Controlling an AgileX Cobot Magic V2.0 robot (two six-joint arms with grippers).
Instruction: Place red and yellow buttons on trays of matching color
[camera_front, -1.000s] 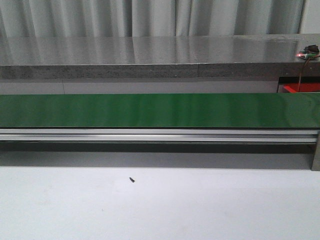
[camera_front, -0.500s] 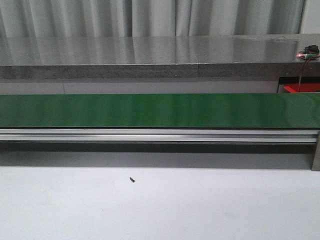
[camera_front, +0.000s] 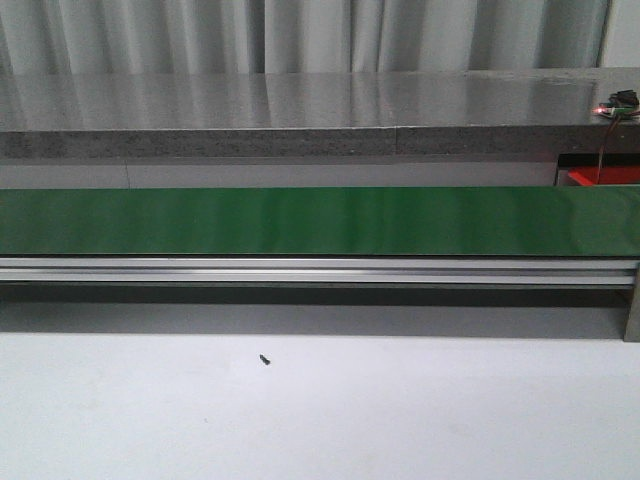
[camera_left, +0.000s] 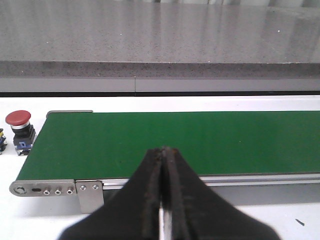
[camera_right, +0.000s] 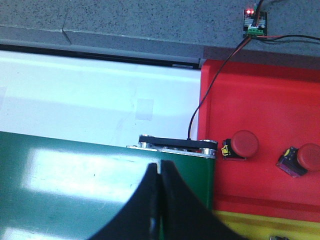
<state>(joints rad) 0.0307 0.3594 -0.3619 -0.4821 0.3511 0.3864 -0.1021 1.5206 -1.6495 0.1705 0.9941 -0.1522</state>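
Green is the long conveyor belt (camera_front: 320, 221) that runs across in front of me, with a silver metal rail (camera_front: 318, 270) along its near edge. My table (camera_front: 320, 410) is white, and a tiny dark speck (camera_front: 264, 359) lies on it. Behind the belt there is a grey stone counter (camera_front: 300, 110).

My left gripper (camera_left: 164, 152) hangs over the near edge of the belt. Its two black fingers (camera_left: 150, 200) are pressed together, with nothing between them. Past the end of the belt, on the white table, stands a red button (camera_left: 19, 128) with a round red cap on a black base. It is upright and well apart from my left fingers.

My right gripper (camera_right: 159, 170) is over the other end of the belt. Its fingers (camera_right: 180, 210) are together too, and hold nothing. Just beside that end of the belt sits the red tray (camera_right: 260, 135). Two red buttons stand in it, upright: one (camera_right: 240, 145) near the belt's end, and another (camera_right: 299, 160) farther over. A yellow tray (camera_right: 265, 227) touches the red tray's edge. Something small shows at the yellow tray's edge, but I cannot tell what it is. A little green circuit board (camera_right: 255, 22) with a red light sits on the counter, and a thin wire (camera_right: 220, 75) runs from it down to the belt's end.
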